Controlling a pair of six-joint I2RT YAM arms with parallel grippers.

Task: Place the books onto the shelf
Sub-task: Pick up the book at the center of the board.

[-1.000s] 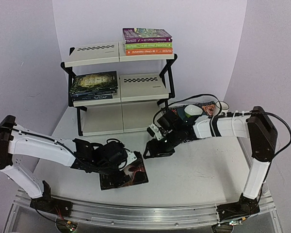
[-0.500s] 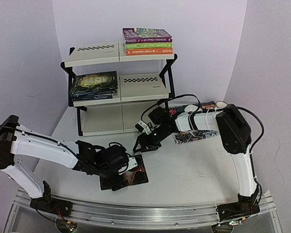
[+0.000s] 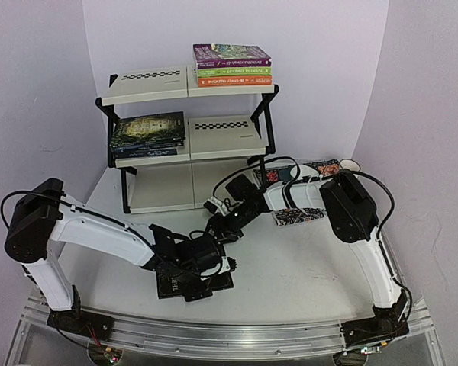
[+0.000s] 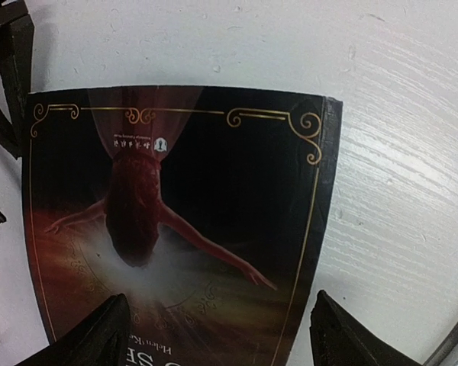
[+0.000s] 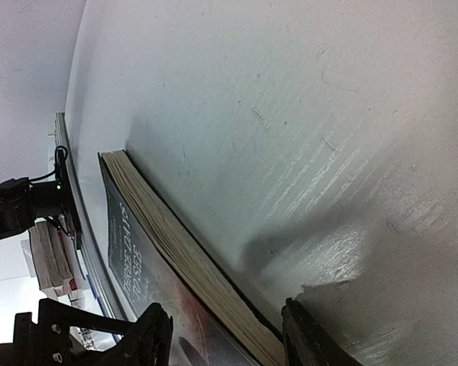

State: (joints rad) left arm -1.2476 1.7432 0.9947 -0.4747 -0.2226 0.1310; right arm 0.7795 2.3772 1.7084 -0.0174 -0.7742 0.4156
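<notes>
at the black book [image 3: 172, 287], both arms reach low, left fingers [image 4: 99, 339] and right fingers [image 5: 149, 335] spread apart.

The black book [image 4: 175, 229] bears partial lettering, "Helen K" and "SE".

A black book [image 4: 214, 198] showing a red-robed figure and gold corner scrolls lies flat, cover up, well in front of the shelf [image 3: 149, 85], whose top right holds purple, green and orange books [image 3: 232, 65] stacked flat, with a dark green-gold stack [image 3: 148, 133] on its middle left.
</notes>
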